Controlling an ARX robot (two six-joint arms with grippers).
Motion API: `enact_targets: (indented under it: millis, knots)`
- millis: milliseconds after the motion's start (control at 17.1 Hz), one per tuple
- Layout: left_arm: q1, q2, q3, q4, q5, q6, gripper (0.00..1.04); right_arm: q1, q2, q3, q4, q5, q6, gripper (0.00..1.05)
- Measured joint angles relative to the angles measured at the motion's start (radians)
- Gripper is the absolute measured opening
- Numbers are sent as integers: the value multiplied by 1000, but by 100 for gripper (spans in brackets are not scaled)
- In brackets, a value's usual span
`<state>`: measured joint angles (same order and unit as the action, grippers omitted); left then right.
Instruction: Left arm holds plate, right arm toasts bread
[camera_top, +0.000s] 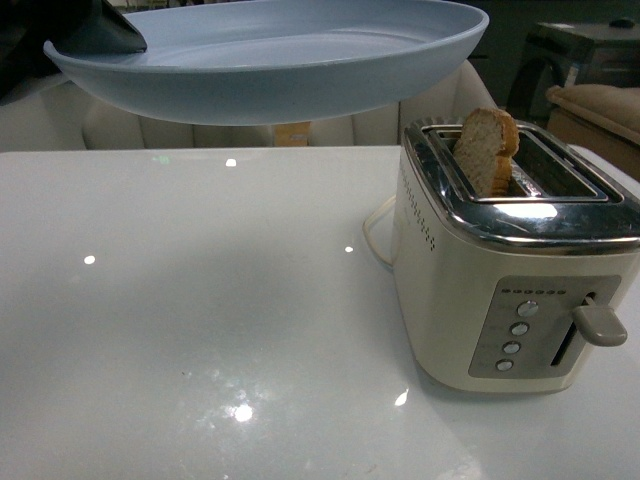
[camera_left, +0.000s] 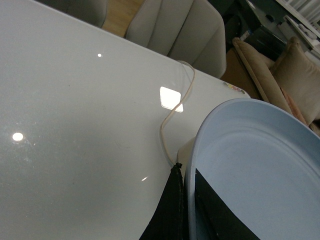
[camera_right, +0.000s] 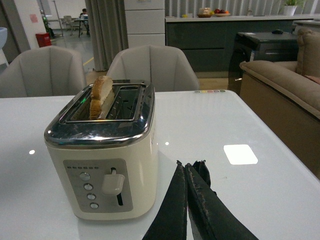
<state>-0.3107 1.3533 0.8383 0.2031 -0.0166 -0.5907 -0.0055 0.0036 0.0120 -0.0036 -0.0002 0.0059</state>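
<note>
Left gripper (camera_left: 186, 175) is clamped across the rim of the pale blue plate (camera_left: 255, 165), holding it in the air above the table (camera_top: 200, 300). Right gripper (camera_right: 189, 167) is fully closed and empty, near the toaster (camera_right: 107, 170) front, apart from the bread slice (camera_right: 101, 94). The slice stands in a slot, lower part hidden.

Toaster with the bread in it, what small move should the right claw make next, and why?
Probably move the right claw to the lever and press it down. The bread stands high in the slot, the lever sits at the top of its track, and that claw is shut, empty, facing the toaster. The left claw holds the plate aloft.
</note>
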Motion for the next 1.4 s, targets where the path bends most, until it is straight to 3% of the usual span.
enact_targets:
  millis: [58, 117, 408, 583, 641, 933, 1108, 1225, 1400]
  knots:
    - [0, 0, 0, -1, 0, 0, 3, 0, 0, 0, 0, 0, -1, 3]
    - [0, 0, 0, -1, 0, 0, 3, 0, 0, 0, 0, 0, -1, 11]
    - [0, 0, 0, -1, 0, 0, 3, 0, 0, 0, 0, 0, -1, 57]
    - [0, 0, 0, -1, 0, 0, 3, 0, 0, 0, 0, 0, -1, 93]
    - [0, 0, 0, -1, 0, 0, 3, 0, 0, 0, 0, 0, 0, 100]
    - [0, 0, 0, -1, 0, 0, 3, 0, 0, 0, 0, 0, 0, 98]
    - [4, 2, -13, 103, -77, 132, 3, 0, 0, 0, 0, 0, 0, 98]
    - [22, 2, -11, 94, -52, 214, 3, 0, 0, 0, 0, 0, 0, 98]
    - [64, 11, -11, 125, 21, 195, 3, 0, 0, 0, 0, 0, 0, 98]
